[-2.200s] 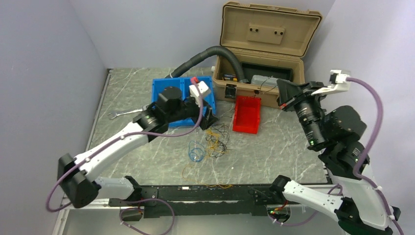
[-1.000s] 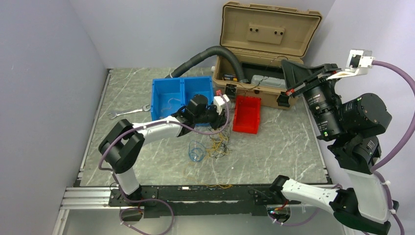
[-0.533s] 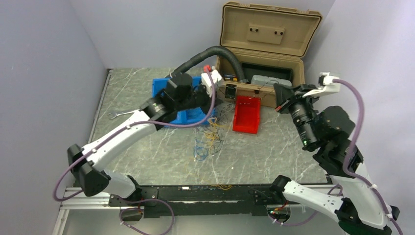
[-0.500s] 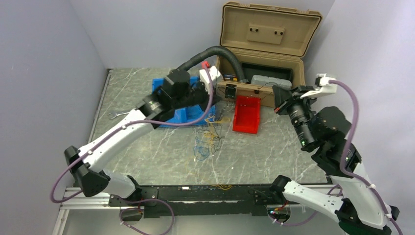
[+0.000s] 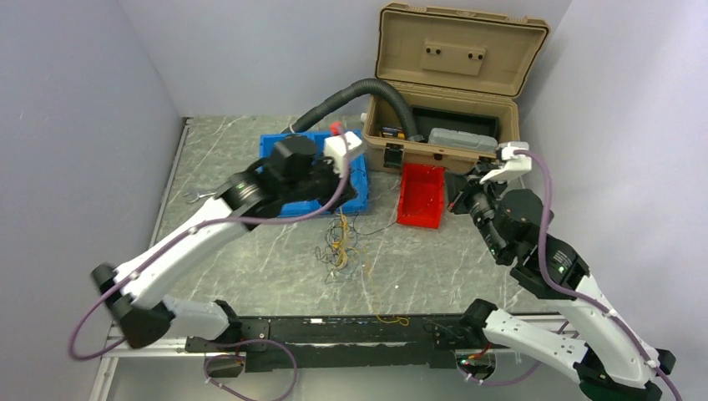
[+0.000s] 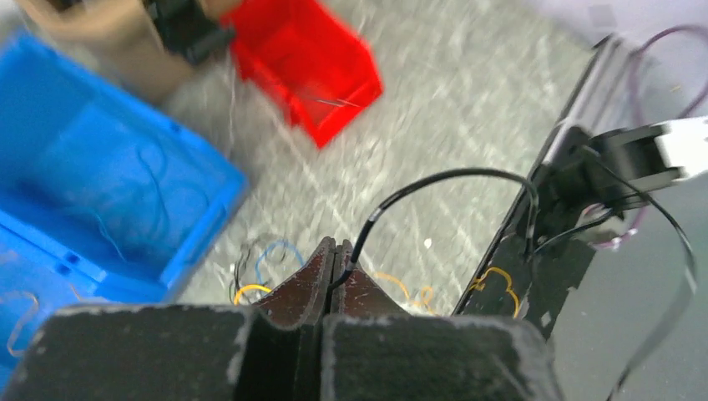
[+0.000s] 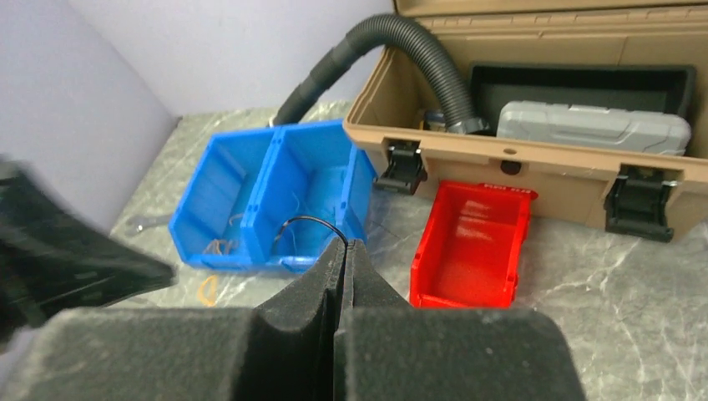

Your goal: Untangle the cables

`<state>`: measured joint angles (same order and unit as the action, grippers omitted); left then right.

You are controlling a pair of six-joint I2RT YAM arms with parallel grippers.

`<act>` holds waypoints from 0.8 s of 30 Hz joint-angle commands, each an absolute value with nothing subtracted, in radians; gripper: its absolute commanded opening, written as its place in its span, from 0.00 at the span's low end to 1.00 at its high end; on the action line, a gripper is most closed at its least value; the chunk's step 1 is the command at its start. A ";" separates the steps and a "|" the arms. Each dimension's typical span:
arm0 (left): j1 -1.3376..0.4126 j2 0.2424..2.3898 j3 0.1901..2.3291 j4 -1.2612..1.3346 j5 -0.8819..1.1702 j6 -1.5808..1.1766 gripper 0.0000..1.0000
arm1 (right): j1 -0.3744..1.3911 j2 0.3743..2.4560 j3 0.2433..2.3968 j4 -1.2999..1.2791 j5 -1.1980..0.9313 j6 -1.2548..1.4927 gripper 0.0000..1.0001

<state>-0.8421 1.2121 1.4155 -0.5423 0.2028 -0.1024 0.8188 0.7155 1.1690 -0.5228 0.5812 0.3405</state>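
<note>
the cables (image 5: 338,247) sit as a loose tangle of yellow, blue and dark strands on the grey marbled bench (image 5: 467,259), just in front of the blue two-compartment bin (image 7: 242,188) and left of the red bin (image 5: 420,196). the left gripper (image 6: 334,251) hangs over that tangle with its fingers pressed flat together, clenched on a black wire (image 6: 442,174) that rises from the fingertips, arches over and drops toward the dark frame (image 6: 543,284) at the bench's edge. below the fingers, its wrist view shows a blue loop and yellow loops on the stone. the right gripper (image 7: 344,245) is clenched too, its two pads meeting with no gap, and a black strand (image 7: 305,222) curls out of the tip in a small loop. from overhead it sits near the right side of the red bin, and a thin dark line runs from there across the bench to the tangle. a few more thin wires lie inside the blue bin. behind stands an open tan toolbox (image 5: 463,50) holding a grey case (image 5: 463,140), with a grey corrugated hose (image 5: 351,90) curving out of it. a wrench (image 5: 194,197) lies left of the blue bin.
</note>
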 commanded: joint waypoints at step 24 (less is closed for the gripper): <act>-0.670 0.989 1.279 -0.650 0.010 -0.209 0.00 | 0.989 1.123 1.130 -0.150 -0.177 0.303 0.00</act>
<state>-0.7155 1.0588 1.3251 -0.7498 0.0334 -0.1764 0.9268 1.0595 1.0416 -0.2749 -0.1078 0.3332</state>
